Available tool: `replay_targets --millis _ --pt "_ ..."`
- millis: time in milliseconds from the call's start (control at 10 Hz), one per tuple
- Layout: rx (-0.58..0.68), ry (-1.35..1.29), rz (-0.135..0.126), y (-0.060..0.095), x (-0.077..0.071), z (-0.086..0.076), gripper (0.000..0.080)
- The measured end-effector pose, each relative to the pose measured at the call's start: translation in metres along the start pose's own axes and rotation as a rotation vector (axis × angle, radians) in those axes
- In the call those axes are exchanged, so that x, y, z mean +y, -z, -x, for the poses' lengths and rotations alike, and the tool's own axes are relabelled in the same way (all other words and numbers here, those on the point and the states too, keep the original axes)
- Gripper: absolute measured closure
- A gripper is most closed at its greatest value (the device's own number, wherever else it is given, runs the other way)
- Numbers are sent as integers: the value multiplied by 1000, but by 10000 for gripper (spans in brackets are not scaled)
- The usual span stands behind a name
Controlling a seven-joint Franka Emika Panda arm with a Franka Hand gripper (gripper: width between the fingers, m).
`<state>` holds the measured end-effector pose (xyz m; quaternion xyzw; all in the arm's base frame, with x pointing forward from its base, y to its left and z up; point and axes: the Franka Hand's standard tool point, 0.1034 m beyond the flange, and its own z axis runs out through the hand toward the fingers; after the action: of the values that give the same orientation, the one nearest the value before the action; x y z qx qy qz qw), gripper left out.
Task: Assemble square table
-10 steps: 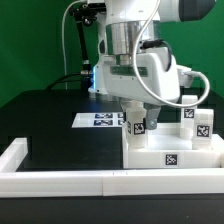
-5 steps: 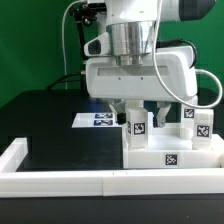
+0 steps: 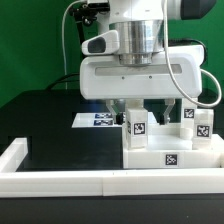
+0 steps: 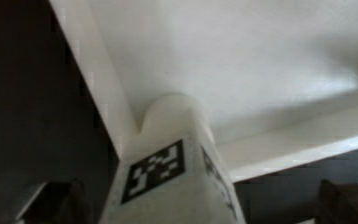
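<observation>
A green wall stands behind a black desk [image 3: 50, 120] edged by a long white rim [image 3: 60, 180] along the lower part of the frame. Over the last second the arm's wrist has turned: a second ago its white housing sat angled toward the right of the frame, and now it sits square across the middle, broadside to the camera. The gripper [image 3: 135, 108] hangs just above the square slab [image 3: 170, 155], which lies at the lower right of the frame against the rim, a tag on its front edge. The fingers stand wide and hold nothing; one dark finger [image 3: 117, 108] shows left of the leg block [image 3: 138, 127] standing upright on the slab, though the exterior view does not make clear whether the fingers straddle that leg or sit behind it. The wrist view shows the leg at the slab's back left corner close up, rounded foot and tag, rising from the slab's white surface [image 4: 247, 60]. My reading is that the turn lines the fingers up with this leg, so a grasp has not yet begun and assembly is at a late stage. By count: one slab; three leg blocks clearly visible, the one by the fingers and two more, [image 3: 187, 120] and [image 3: 202, 127], at the right; a fourth shows in the wrist view. One marker board [image 3: 98, 119] lies flat on the desk left of the slab.
</observation>
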<state>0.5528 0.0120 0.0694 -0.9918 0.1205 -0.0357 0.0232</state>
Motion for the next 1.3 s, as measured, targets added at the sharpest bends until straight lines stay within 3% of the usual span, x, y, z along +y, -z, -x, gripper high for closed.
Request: replay_targets --millis 500,600,700,800,1300 --pt "48 241 19 4 2 -7 159" --pt "56 277 22 5 2 -9 321" --pt "56 268 22 5 2 -9 321" --pt "56 268 22 5 2 -9 495" --pt "58 201 18 5 2 -9 509"
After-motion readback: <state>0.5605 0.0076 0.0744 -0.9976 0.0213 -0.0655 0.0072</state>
